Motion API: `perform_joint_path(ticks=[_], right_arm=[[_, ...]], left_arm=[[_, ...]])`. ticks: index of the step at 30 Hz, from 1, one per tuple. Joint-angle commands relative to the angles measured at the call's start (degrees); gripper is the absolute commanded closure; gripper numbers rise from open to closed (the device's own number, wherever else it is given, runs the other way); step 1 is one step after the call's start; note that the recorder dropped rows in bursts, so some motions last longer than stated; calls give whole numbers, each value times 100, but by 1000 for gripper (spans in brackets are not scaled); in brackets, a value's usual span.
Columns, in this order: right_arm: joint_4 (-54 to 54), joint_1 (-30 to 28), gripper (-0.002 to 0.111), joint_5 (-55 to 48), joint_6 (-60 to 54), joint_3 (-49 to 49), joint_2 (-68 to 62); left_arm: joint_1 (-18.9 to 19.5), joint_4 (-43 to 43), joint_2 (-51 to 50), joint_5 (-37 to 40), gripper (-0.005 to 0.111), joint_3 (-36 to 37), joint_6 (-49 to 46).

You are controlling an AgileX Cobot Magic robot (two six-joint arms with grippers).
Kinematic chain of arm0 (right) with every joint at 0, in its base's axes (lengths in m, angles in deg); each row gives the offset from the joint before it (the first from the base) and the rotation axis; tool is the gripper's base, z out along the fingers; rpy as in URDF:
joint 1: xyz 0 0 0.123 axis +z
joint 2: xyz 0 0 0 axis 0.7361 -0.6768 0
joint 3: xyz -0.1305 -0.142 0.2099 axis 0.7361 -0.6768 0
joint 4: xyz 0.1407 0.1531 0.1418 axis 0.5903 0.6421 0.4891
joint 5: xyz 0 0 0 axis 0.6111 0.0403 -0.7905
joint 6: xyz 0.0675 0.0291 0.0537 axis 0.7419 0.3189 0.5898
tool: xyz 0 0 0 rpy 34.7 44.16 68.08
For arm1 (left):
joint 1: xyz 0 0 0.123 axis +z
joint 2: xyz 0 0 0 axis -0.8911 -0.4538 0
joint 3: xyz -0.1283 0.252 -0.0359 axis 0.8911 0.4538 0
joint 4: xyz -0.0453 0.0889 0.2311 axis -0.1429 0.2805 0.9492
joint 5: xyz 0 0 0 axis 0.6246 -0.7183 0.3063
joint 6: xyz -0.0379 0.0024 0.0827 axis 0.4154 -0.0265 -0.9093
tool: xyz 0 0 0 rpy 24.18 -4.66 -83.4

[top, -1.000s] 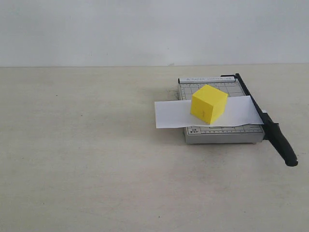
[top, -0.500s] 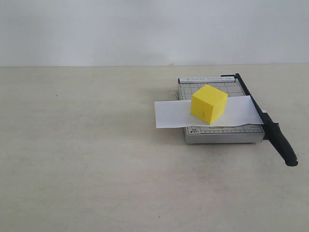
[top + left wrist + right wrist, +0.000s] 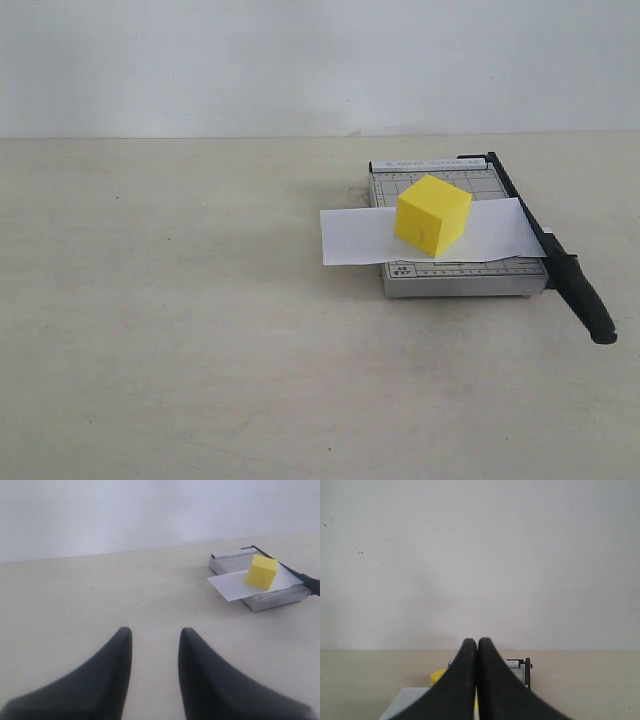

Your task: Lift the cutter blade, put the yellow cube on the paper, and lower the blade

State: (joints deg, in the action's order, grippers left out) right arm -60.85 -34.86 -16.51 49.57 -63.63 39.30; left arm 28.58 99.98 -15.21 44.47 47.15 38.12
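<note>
On cutter board, paper lies under cube (L tool parted, R tool clenched).

Pale beige table, matte and faintly scuffed, carrying one grey cutter board flat on the right side.

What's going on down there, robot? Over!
Both empty: left end effector open, right end effector shut. Task: yellow cube sitting on paper, cutter blade down. Nothing in the way.

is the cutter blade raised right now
No, the cutter blade lies flat along the edge of the grey cutter board.
</note>
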Motion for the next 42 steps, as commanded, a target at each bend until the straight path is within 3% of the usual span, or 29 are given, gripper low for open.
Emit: perform_joint_path(ticks=[1, 5, 8, 12, 22, 31, 35, 42], right_arm=[[-50, 3, 108, -3, -12, -28, 33], [-50, 3, 108, -3, -12, -28, 33], [-50, 3, 108, -3, -12, -28, 33], [-39, 3, 108, -3, -12, -28, 33], [-39, 3, 108, -3, -12, -28, 33], [-16, 3, 108, -3, -12, -28, 33], [-16, 3, 108, -3, -12, -28, 33], [-16, 3, 108, -3, -12, -28, 33]], left_arm=[[10, 91, 18, -1201, 75, -35, 10], [10, 78, 18, -2952, 75, 174, 288], [10, -92, 18, -4248, 75, 765, 244], [10, -868, 18, -5067, 75, 1530, 51], [10, -2105, 18, -5283, 75, 2797, -116], [10, -2291, 18, -5295, 75, 3586, -331], [10, -2404, 18, -5759, 75, 4096, -331], [10, -2585, 18, -5921, 75, 4118, -331]])
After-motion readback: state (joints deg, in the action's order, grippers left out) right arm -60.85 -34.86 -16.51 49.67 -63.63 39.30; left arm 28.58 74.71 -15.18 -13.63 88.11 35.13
